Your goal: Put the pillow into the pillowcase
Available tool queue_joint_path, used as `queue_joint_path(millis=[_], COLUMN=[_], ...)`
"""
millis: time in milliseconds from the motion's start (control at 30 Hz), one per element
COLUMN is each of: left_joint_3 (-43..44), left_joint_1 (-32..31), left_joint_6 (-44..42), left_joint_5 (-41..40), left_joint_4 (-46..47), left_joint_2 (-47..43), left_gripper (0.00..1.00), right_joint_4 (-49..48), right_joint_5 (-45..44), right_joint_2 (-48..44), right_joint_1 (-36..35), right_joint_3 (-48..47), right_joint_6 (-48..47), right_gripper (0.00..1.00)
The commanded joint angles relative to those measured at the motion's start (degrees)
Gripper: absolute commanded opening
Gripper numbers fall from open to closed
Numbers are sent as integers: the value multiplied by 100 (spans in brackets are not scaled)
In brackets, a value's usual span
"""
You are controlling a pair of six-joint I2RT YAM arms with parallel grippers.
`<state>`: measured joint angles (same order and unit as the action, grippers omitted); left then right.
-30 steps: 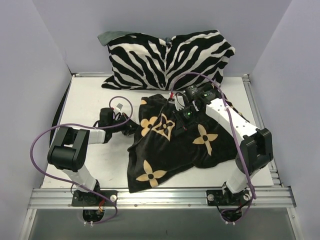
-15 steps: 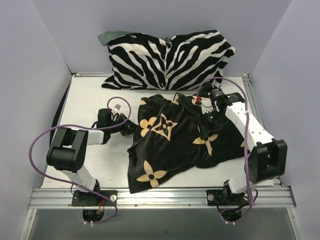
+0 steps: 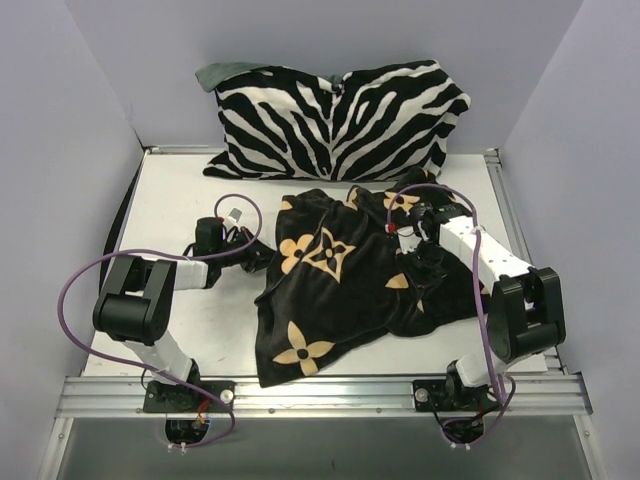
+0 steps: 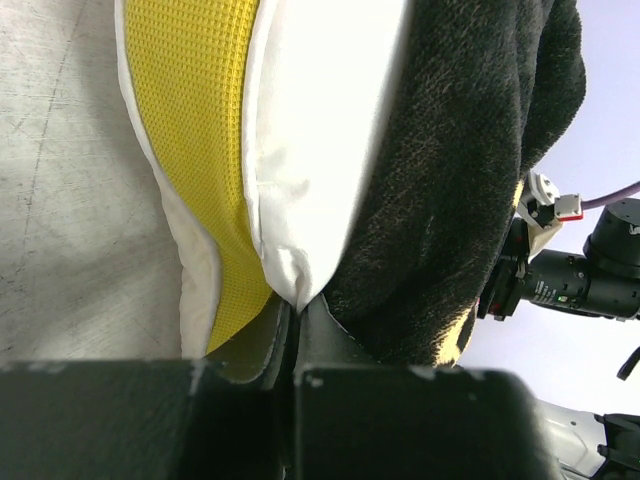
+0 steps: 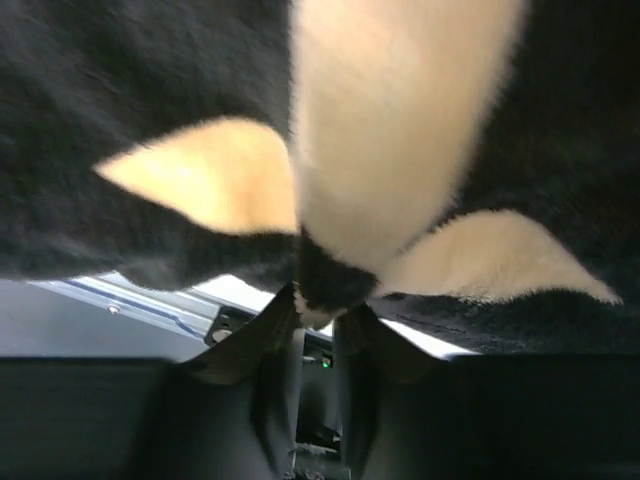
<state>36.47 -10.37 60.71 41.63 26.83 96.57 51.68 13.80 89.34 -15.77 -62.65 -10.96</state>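
Note:
The black pillowcase (image 3: 330, 290) with tan flower motifs lies crumpled mid-table; the pillow is hidden under it in the top view. My left gripper (image 3: 258, 256) is at its left edge. In the left wrist view the left gripper (image 4: 296, 310) is shut on the seam of the pillow (image 4: 190, 130), showing its yellow band and white faces, with the pillowcase (image 4: 450, 180) draped over its right side. My right gripper (image 3: 428, 268) presses on the case's right part. In the right wrist view the right gripper (image 5: 322, 310) pinches a fold of the pillowcase (image 5: 400, 130).
A large zebra-striped cushion (image 3: 340, 115) leans against the back wall, just behind the pillowcase. The white table (image 3: 180, 200) is walled left, right and back. A metal frame rail (image 3: 320, 392) runs along the front edge. The right arm (image 4: 560, 280) shows in the left wrist view.
My right arm swung from the pillowcase's middle to its right side, came down and pinched the fabric there. The left arm and its hold on the pillow have not moved.

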Motion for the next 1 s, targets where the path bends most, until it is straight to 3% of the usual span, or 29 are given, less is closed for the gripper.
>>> queue_joint_path(millis=[0, 67, 233, 267, 367, 467, 633, 667, 700, 733, 767, 833, 900, 967], left_joint_3=[150, 185, 238, 264, 334, 370, 238, 212, 177, 142, 115, 97, 97, 97], left_joint_1=[44, 44, 18, 0, -35, -26, -9, -9, -17, -9, 0, 17, 35, 35], left_joint_6=[-85, -85, -24, -6, 64, 90, 108, 108, 117, 117, 108, 90, 82, 82], left_joint_5=[65, 74, 30, 38, 56, 56, 47, 39, 21, 21, 30, 30, 39, 30], left_joint_4=[191, 182, 174, 174, 174, 174, 174, 174, 174, 174, 174, 174, 174, 174], left_joint_2=[37, 46, 81, 89, 142, 142, 2, -7, -33, -60, -69, -86, -77, -60], left_gripper=[0, 0, 0, 0, 0, 0, 0, 0, 0, 0, 0, 0, 0, 0], right_joint_4=[70, 88, 342, 377, 255, 246, 394, 509, 666, 1033, 1167, 1283, 1169, 836], right_joint_5=[281, 395, 1535, 2182, 2521, 2259, 1696, 1731, 1966, 2099, 2222, 2522, 2461, 1857], right_joint_2=[-22, -31, -180, -302, -313, 221, 777, 830, 848, 866, 848, 761, 611, 558], right_joint_1=[-224, -347, -663, -943, -1419, -1386, -481, -454, -453, -453, -427, -339, -225, -225], right_joint_3=[-308, -396, -853, -897, -1029, -1074, -1099, -1178, -1457, -1643, -1828, -2303, -2479, -2489], right_joint_6=[15, 59, 68, -106, -240, -310, -564, -626, -687, -740, -689, -461, -57, 320], right_gripper=[14, 0, 0, 0, 0, 0, 0, 5, 17, 43, 51, 55, 51, 47])
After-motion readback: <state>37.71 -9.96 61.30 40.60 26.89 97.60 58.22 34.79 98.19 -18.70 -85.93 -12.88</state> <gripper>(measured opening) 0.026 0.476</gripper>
